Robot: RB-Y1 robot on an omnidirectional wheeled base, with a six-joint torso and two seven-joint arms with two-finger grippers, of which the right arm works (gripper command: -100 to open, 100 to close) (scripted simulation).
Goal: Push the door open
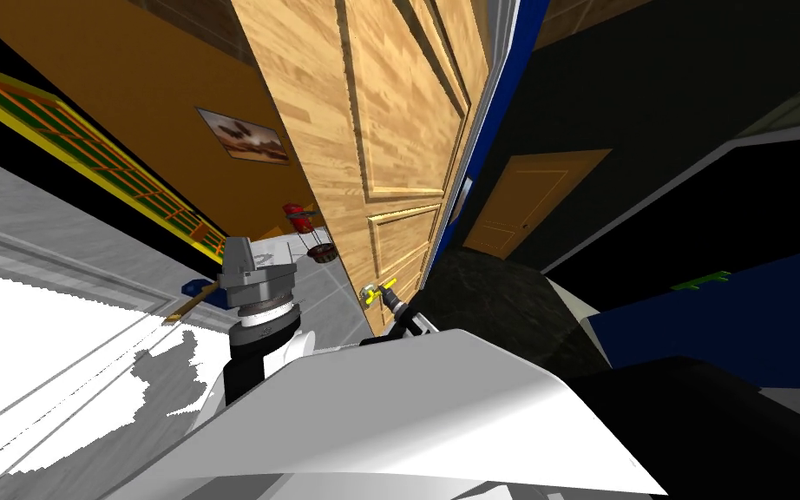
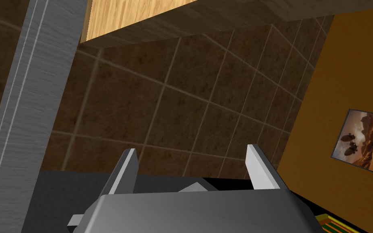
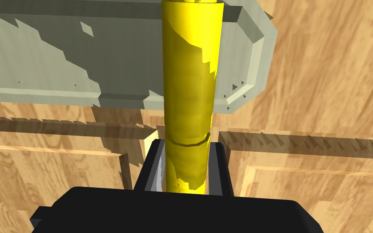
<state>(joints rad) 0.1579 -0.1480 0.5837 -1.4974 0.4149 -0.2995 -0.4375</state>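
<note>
The wood-panelled door (image 1: 390,113) rises right in front of me, seen from close by. Its yellow lever handle (image 3: 187,101) juts from a grey plate (image 3: 60,52) on the door, and my right gripper (image 3: 185,162) is shut on the lever's end, one finger pressing each side. In the head view that gripper (image 1: 387,298) and the handle (image 1: 378,291) sit low on the door, near its free edge. My left gripper (image 2: 191,151) stands open and holds nothing; the head view has it raised (image 1: 242,260) to the left, apart from the door.
A blue door frame (image 1: 494,113) runs along the door's hinge edge, with a black area and an orange door (image 1: 524,204) beyond it. An orange wall with a picture (image 1: 242,134) lies left, and a red object (image 1: 307,227) stands on the floor near it.
</note>
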